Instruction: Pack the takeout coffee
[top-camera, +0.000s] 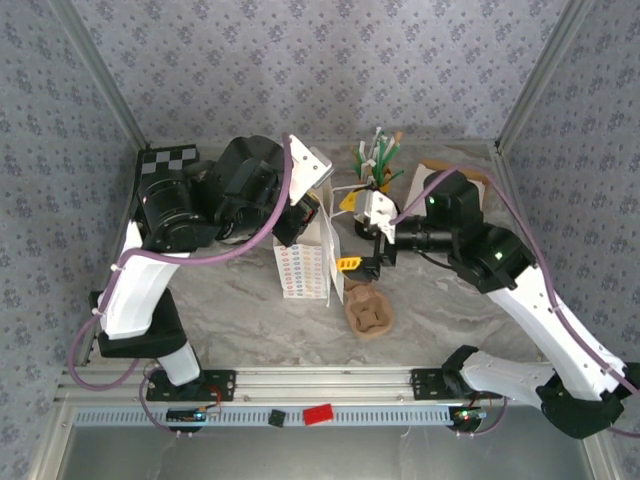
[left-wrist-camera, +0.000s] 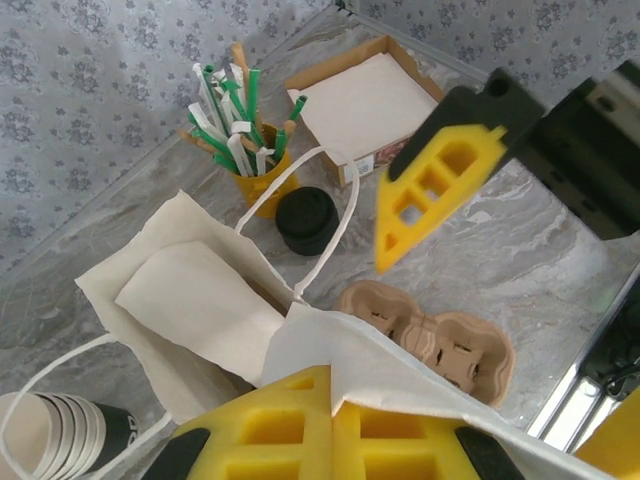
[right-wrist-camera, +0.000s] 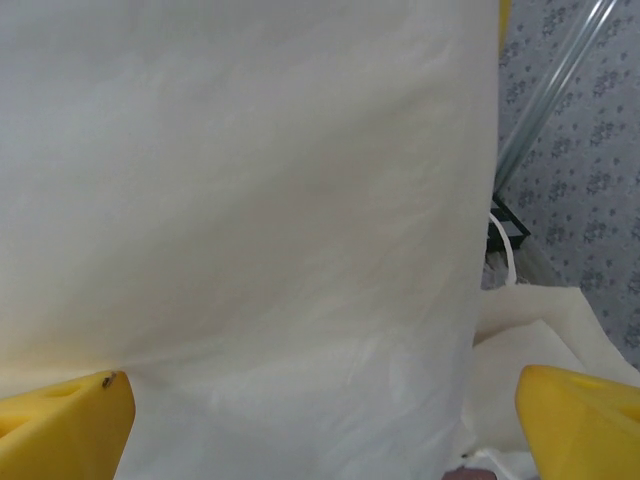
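1. Table (top-camera: 230, 310): a grey marbled top, carrying everything listed below.

2. Paper bag (top-camera: 305, 265): white with coloured dots, standing upright near the middle with its mouth gaping open. Its two string handles are hanging loose.

3. Left gripper (left-wrist-camera: 330, 400): its yellow pads are pressing flat together on the near rim of the paper bag, pinching the paper and holding the mouth open.

4. Right gripper (right-wrist-camera: 320, 430): its fingers are standing as wide apart as they go and are gripping nothing. It is hovering just beside the bag's right wall, which is facing the right wrist camera.

5. Napkin box (left-wrist-camera: 365, 105): a shallow brown carton of white napkins, sitting at the far right of the table.

6. Pulp cup carrier (left-wrist-camera: 430, 340): brown moulded tray, lying flat on the table just to the right of the bag.

7. Stack of cups (left-wrist-camera: 60, 435): nested, cream-rimmed and dark outside, sitting to the left of the bag.

8. Yellow holder (left-wrist-camera: 262, 180): standing upright at the far edge, bristling with green and white straws.

9. Cup lids (left-wrist-camera: 307, 220): a short stack of round black lids, standing upright on the table outside the bag, just beside the yellow holder and behind the bag's far rim.
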